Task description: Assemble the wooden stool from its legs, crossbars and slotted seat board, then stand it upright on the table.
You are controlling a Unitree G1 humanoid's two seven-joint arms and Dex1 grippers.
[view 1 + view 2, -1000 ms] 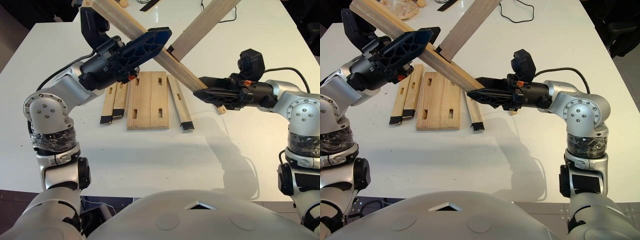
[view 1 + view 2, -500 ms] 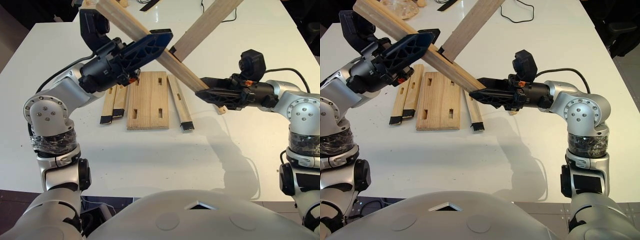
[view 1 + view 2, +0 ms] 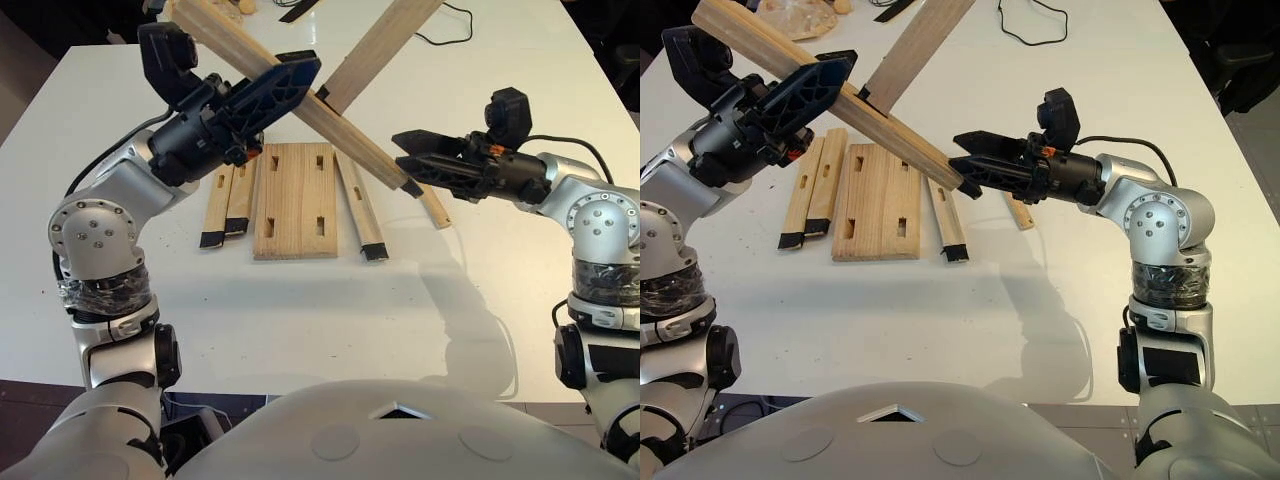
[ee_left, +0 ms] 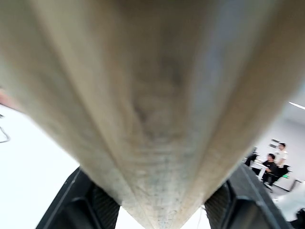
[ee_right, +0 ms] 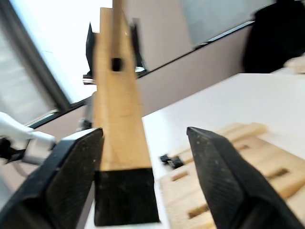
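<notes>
Wooden leg [image 3: 360, 148] with crossbar [image 3: 380, 45] attached, gripped aloft by my left pincer [image 3: 300, 80]; my right pincer [image 3: 400, 150] spread open at its black tip, apparently not touching it.

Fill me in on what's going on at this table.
The robot is partway through building the stool. Its left gripper is clamped on a long wooden leg, held slanted above the table, with a crossbar sticking out of it. The right gripper is at the leg's black-capped lower end with its fingers spread, not gripping it. The slotted seat board lies flat on the table, with loose wooden pieces on either side.
</notes>
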